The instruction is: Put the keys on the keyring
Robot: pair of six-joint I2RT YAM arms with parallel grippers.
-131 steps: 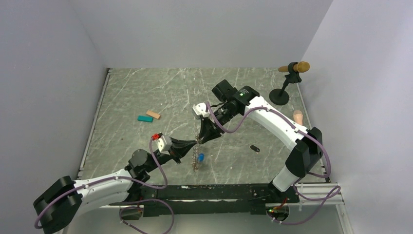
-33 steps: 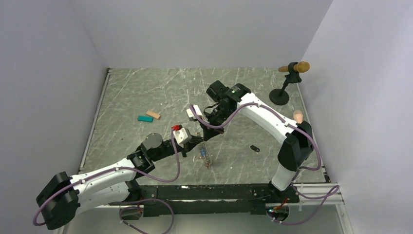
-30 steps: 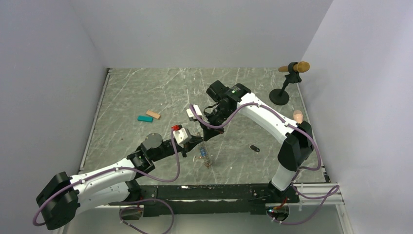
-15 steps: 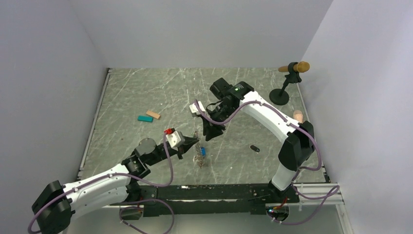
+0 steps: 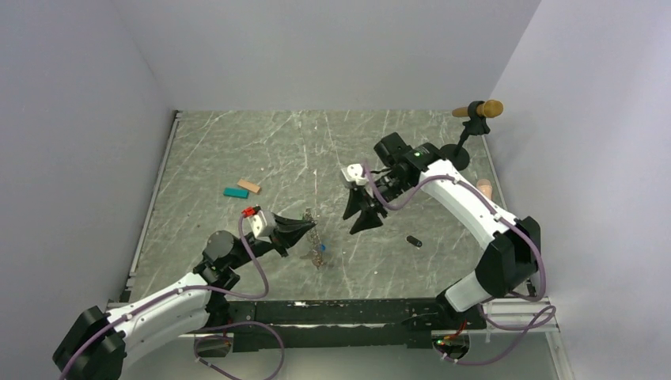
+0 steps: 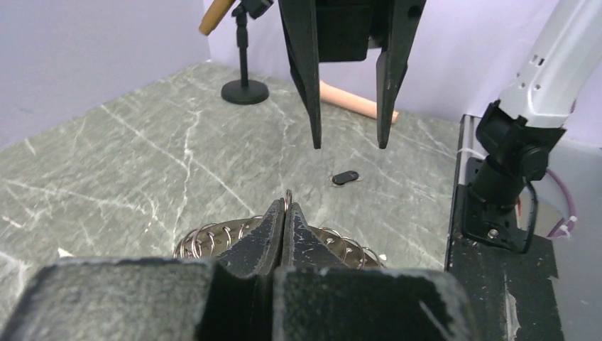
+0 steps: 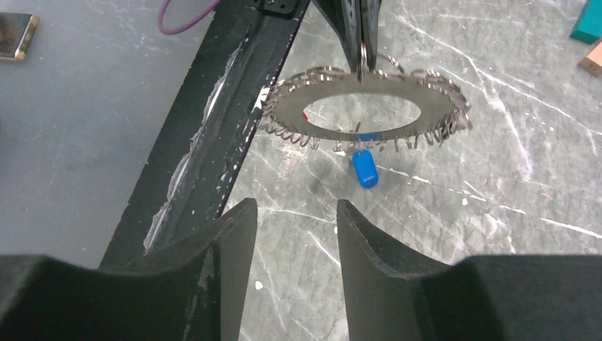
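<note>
Fingers, left: left fingers (image 6: 284,217) were pressed together on the rim of the keyring (image 7: 426,99), which hung from them well above the surface (image 5: 237,142), near its front middle.
Fingers, right: right fingers (image 5: 360,215) stood parted to a middling gap and held nothing; they were just to the right of the ring and clear of it.
Key on ring: blue key (image 7: 363,169) dangled from the ring's lower edge.
Key loose: black key (image 5: 413,241) lay flat on the surface, to the right of the right fingers.
Other objects: teal block (image 5: 236,192) and tan block (image 5: 249,187) lay just beside each other at the left; black stand (image 6: 245,91) stood at the far right.
Change over the last second: the right fingers, previously slightly open at the ring beside the left fingers, had opened wider and drawn off to the right. The left fingers kept their pinch, and the ring had shifted slightly left.
</note>
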